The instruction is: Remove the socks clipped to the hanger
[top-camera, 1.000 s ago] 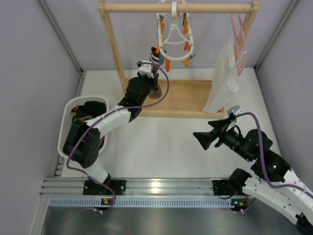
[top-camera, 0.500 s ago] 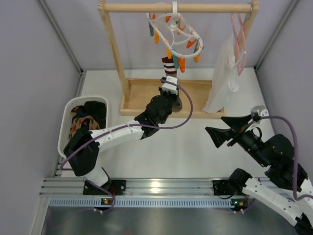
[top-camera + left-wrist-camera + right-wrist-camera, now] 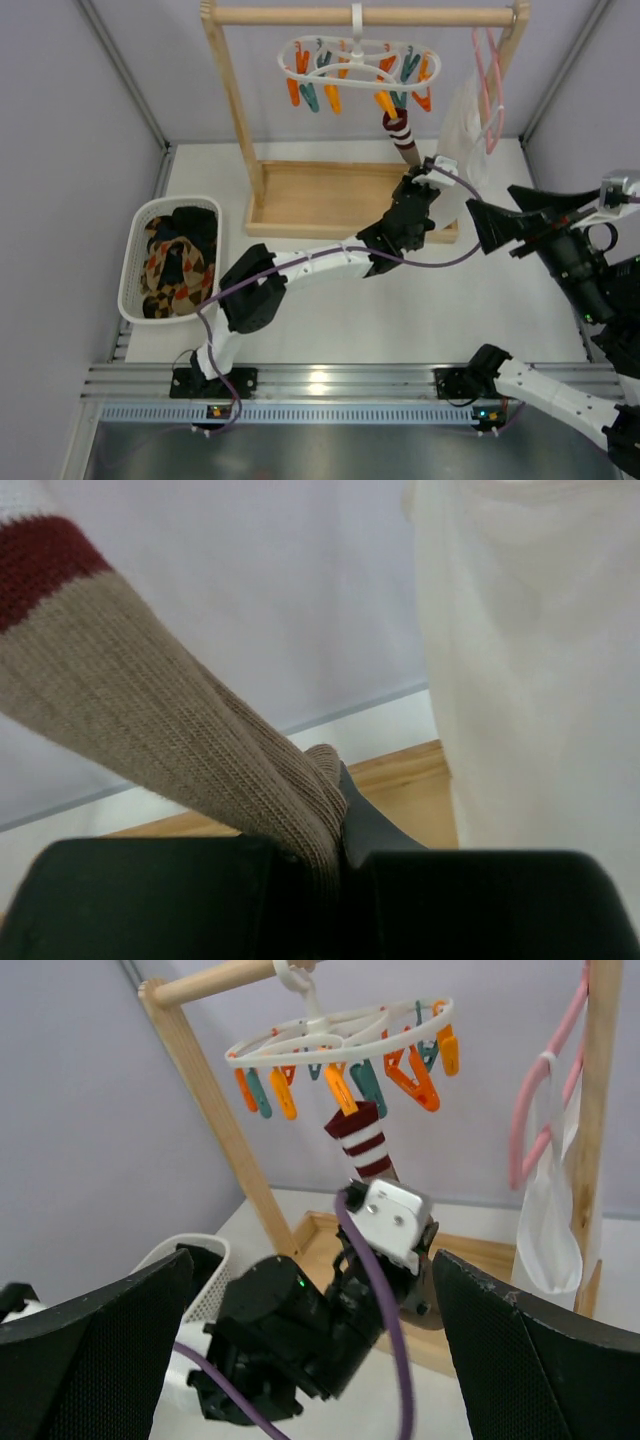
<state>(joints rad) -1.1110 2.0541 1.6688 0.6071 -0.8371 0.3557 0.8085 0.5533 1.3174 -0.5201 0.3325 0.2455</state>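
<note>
The white oval hanger hangs by its hook from the wooden rail, orange and teal clothespins dangling under it. One sock is clipped to it by its red-and-white striped cuff, and its brown ribbed leg is stretched down and to the right. My left gripper is shut on the lower end of that sock. My right gripper hovers open to the right of it, facing the hanger with nothing between its fingers.
A white basket at the left holds several dark and argyle socks. The wooden rack base lies under the hanger. A white translucent garment on a pink hanger hangs just right of the sock.
The left arm has swung far to the right, pulling the clipped sock along. The hanger has turned broadside. The right arm has lifted and drawn back to the right, still open.
</note>
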